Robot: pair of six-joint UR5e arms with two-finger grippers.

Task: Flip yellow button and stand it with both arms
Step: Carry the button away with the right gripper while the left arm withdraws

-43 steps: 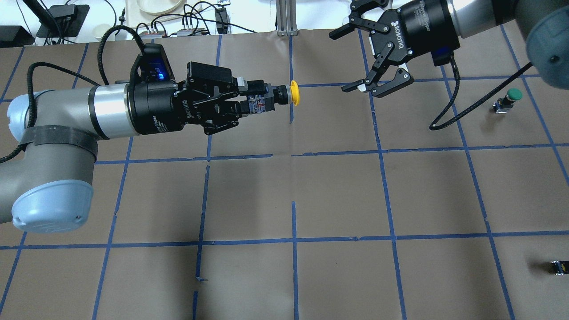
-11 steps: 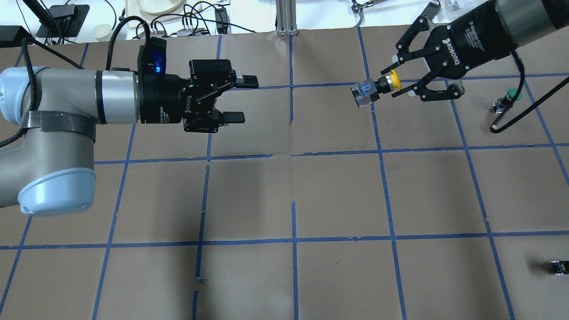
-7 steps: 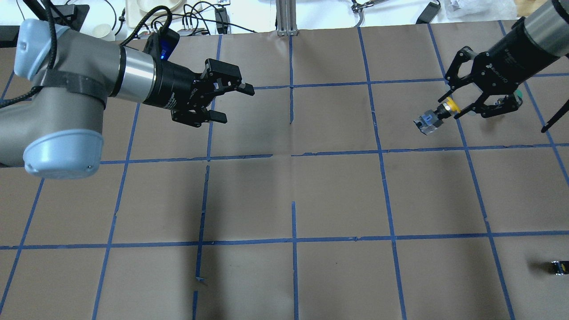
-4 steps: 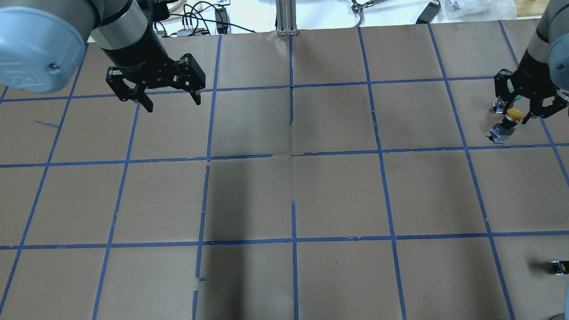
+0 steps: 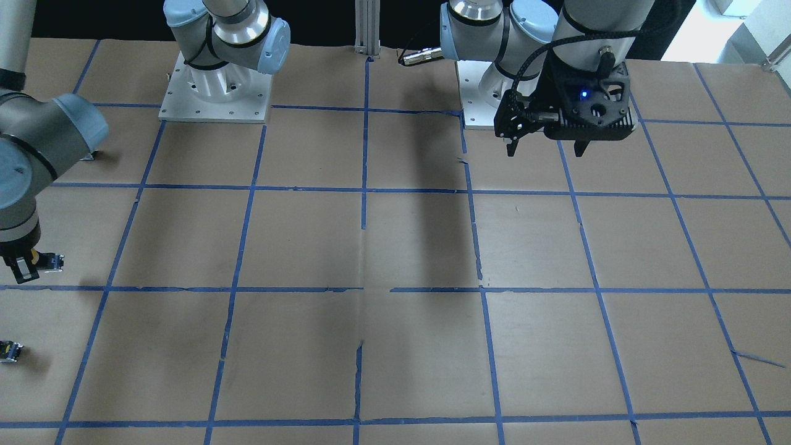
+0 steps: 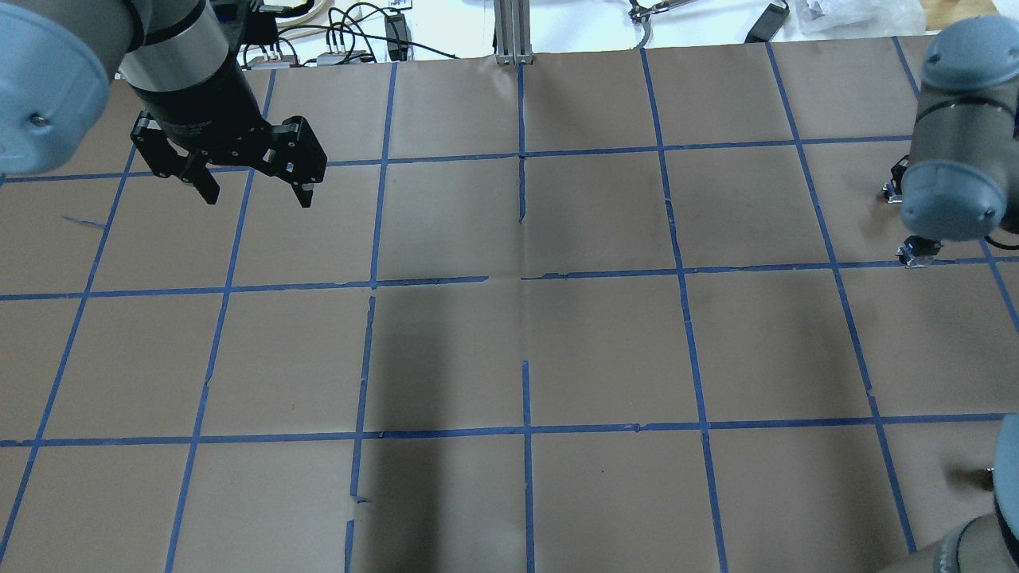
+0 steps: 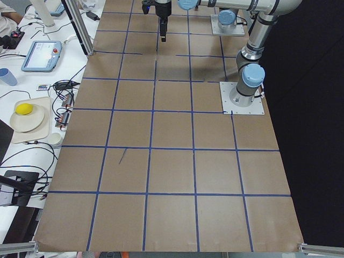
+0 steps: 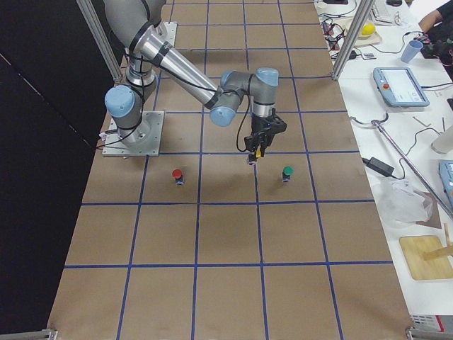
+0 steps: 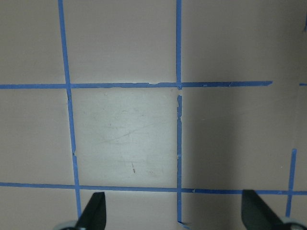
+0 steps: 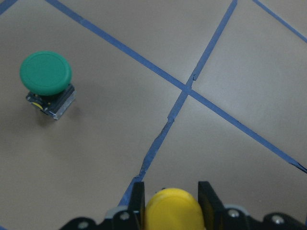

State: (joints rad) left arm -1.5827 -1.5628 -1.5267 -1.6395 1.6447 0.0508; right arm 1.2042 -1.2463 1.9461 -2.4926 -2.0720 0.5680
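Note:
My right gripper is shut on the yellow button's cap and holds it upright, cap up. In the front-facing view this gripper is at the far left, with the button's grey body low over the paper. I cannot tell if the body touches the paper. In the overhead view my right arm's elbow hides the gripper, and only the button's body shows. My left gripper is open and empty, pointing down over the far left of the table.
A green-capped button stands upright just beyond the right gripper, and also shows in the exterior right view. A red-capped button stands nearer the robot's base.
The left gripper let go of the yellow button and the right one took it by the cap, carried it right and lowered it. The left gripper drew back left, now pointing down.

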